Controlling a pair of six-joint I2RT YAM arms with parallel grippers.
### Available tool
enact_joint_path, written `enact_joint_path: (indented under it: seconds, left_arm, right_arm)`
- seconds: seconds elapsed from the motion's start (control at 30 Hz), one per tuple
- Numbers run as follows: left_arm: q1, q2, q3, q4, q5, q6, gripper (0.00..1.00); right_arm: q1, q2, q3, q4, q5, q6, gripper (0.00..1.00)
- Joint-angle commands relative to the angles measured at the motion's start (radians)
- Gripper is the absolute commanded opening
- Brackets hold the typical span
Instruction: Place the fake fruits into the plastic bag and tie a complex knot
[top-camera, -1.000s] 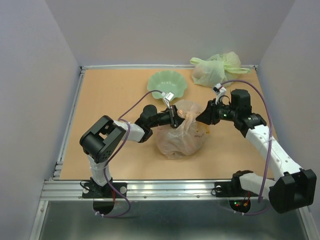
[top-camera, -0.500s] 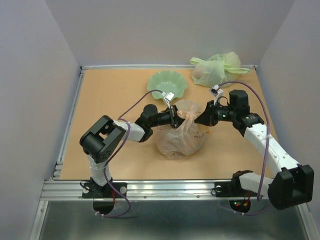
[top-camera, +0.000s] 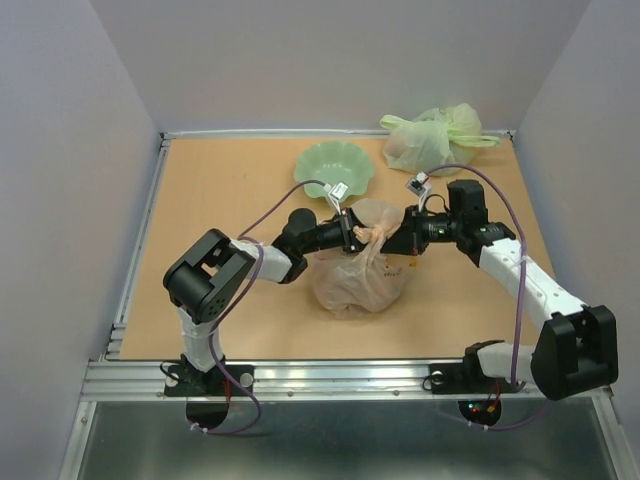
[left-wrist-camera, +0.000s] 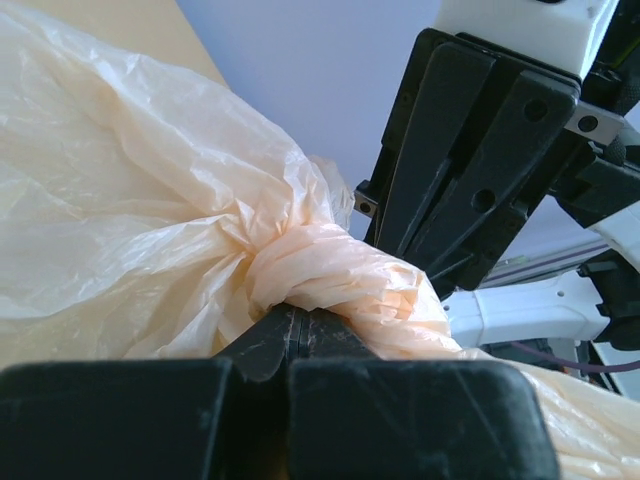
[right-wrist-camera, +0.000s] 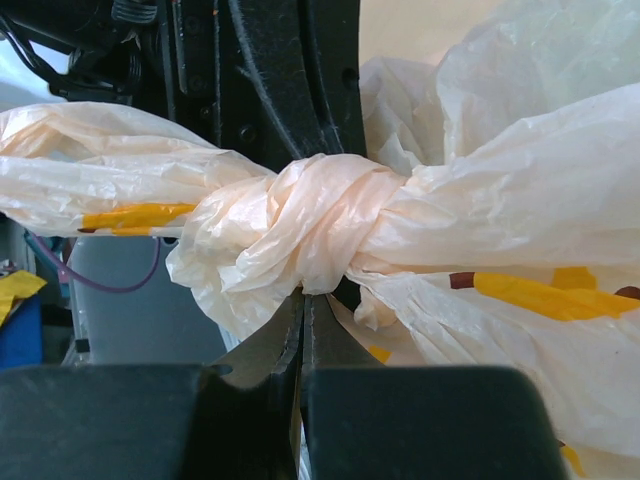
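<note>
The plastic bag lies mid-table, whitish-beige with orange marks, its top twisted into a knot. My left gripper is shut on the plastic bag's twisted plastic on the knot's left side. In the left wrist view its tips pinch just under the knot. My right gripper is shut on the bag on the knot's right side. In the right wrist view its tips pinch below the knot. The two grippers face each other, very close. The fake fruits are hidden; none shows through the bag.
A pale green scalloped bowl stands just behind the left gripper. A pale green knotted bag lies at the back right corner. A metal rail runs along the table's near edge.
My right gripper has moved left toward the left gripper, narrowing the gap at the knot. The left gripper has stayed almost still.
</note>
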Motion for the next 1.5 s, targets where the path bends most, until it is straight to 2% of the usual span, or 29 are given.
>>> enact_joint_path:
  seconds: [0.0, 0.07, 0.13, 0.23, 0.27, 0.37, 0.5, 0.63, 0.67, 0.77, 0.8, 0.93, 1.03, 1.17, 1.23, 1.47]
  left_arm:
    - [-0.039, -0.009, 0.021, 0.259, 0.045, -0.124, 0.00]
    - [-0.051, -0.010, 0.015, 0.278, 0.054, -0.131, 0.00]
    - [-0.054, -0.010, 0.003, 0.276, 0.049, -0.131, 0.00]
    - [-0.054, -0.005, -0.008, 0.278, 0.045, -0.127, 0.00]
    - [-0.054, -0.005, -0.009, 0.278, 0.043, -0.125, 0.00]
    - [-0.054, -0.004, -0.003, 0.270, 0.045, -0.122, 0.00]
    - [-0.052, -0.001, 0.005, 0.261, 0.048, -0.114, 0.00]
    - [-0.052, 0.002, 0.006, 0.255, 0.048, -0.110, 0.00]
    - [-0.051, 0.001, 0.006, 0.252, 0.048, -0.108, 0.00]
    - [-0.051, -0.001, 0.009, 0.244, 0.049, -0.104, 0.00]
    - [-0.048, -0.001, 0.011, 0.241, 0.051, -0.102, 0.00]
    - [-0.049, 0.001, 0.014, 0.236, 0.052, -0.098, 0.00]
    - [-0.049, 0.002, 0.017, 0.232, 0.051, -0.091, 0.00]
    - [-0.049, 0.004, 0.020, 0.218, 0.049, -0.079, 0.00]
    - [-0.049, 0.005, 0.020, 0.216, 0.048, -0.079, 0.00]
    - [-0.052, 0.022, 0.043, 0.220, 0.045, -0.082, 0.00]
  right_arm:
    - [0.010, 0.015, -0.033, 0.061, 0.042, -0.011, 0.00]
    - [0.010, 0.000, -0.034, 0.063, 0.054, -0.013, 0.01]
    - [0.008, -0.020, -0.027, 0.060, 0.083, -0.013, 0.09]
    - [0.008, -0.094, 0.002, 0.040, 0.155, -0.004, 0.30]
    - [0.008, -0.120, 0.019, 0.028, 0.172, -0.013, 0.43]
    - [0.006, -0.189, 0.055, -0.037, 0.241, -0.027, 0.58]
    - [-0.009, -0.227, 0.072, -0.107, 0.281, -0.025, 0.57]
    - [-0.038, -0.251, 0.055, -0.135, 0.356, -0.024, 0.36]
    - [-0.049, -0.251, 0.050, -0.137, 0.367, -0.030, 0.25]
    - [-0.072, -0.241, 0.035, -0.146, 0.401, -0.054, 0.12]
    - [-0.076, -0.240, 0.032, -0.147, 0.402, -0.060, 0.11]
    - [-0.076, -0.226, 0.019, -0.143, 0.338, -0.082, 0.12]
    - [-0.075, -0.205, 0.013, -0.144, 0.245, -0.090, 0.19]
    - [-0.075, -0.189, -0.005, -0.143, 0.162, -0.105, 0.39]
    - [-0.076, -0.175, -0.011, -0.143, 0.142, -0.116, 0.44]
    - [-0.075, -0.123, -0.014, -0.115, 0.086, -0.117, 0.48]
